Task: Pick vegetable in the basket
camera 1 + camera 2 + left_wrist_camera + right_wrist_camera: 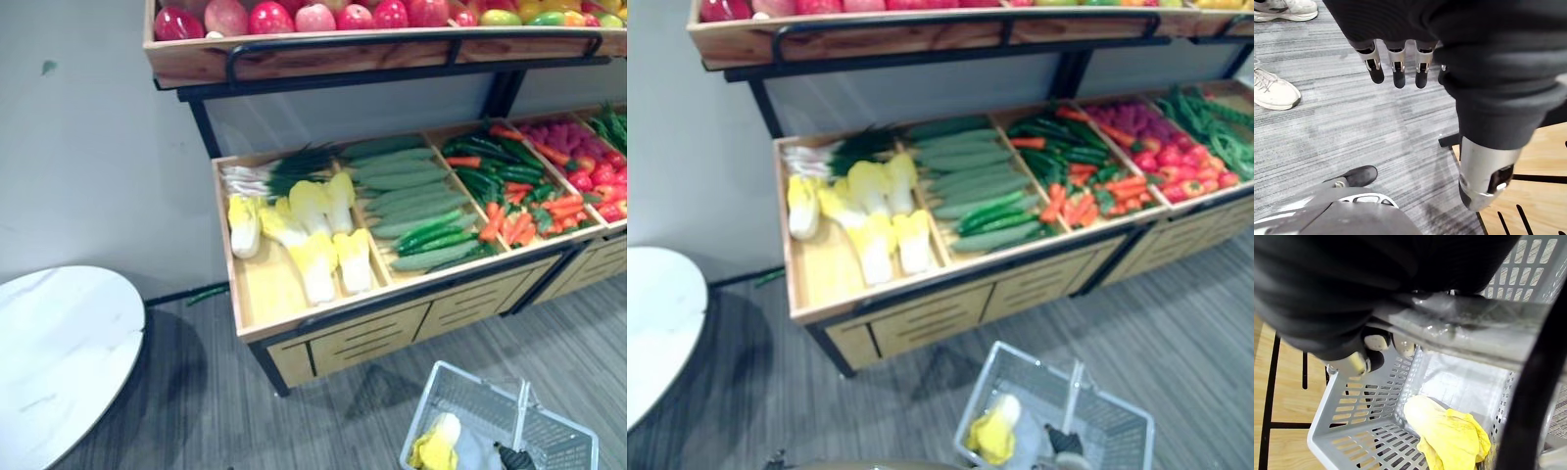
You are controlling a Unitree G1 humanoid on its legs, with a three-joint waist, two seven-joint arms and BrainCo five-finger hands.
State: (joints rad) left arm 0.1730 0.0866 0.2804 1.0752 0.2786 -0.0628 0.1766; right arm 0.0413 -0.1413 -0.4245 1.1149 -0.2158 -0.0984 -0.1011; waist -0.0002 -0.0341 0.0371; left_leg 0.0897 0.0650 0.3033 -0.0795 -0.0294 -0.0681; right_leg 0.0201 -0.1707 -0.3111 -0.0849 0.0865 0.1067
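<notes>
The right robot hand (1374,346) is gripping the handle (1474,328) of a grey plastic basket (1361,406), with its fingers curled round the bar. The basket is hanging beneath this robot hand, above the grey striped floor (196,392).

One yellow napa cabbage (1449,433) is lying on the basket's bottom, below and to the left of the right robot hand and close to one corner. It is resting on a pale sheet that is lining the bottom.

Beyond the right robot hand and the basket, a wooden display stand (392,323) is presenting produce in slanted compartments:
- More napa cabbages (313,240) are sharing one compartment with a bunch of green onions (269,176).
- Cucumbers (411,196) are lying in the next compartment.
- Carrots (505,220), mixed with dark green vegetables, are lying in the one after that.
- Red vegetables (593,171) are lying in the compartment after the carrots; their kind cannot be told.
- Red fruit (294,15) is lining the upper shelf.

The left robot hand (1396,63) is hanging over the floor with its fingers straight, side by side and slightly apart, and its thumb (1484,181) held off to one side. It is holding nothing. Past its fingertips, a person's white sneakers (1273,93) are standing on the floor. Beside its thumb, the wooden front of the stand is showing.

A round white tabletop (59,352) is standing on the left robot hand's side of the scene, well apart from the basket.
</notes>
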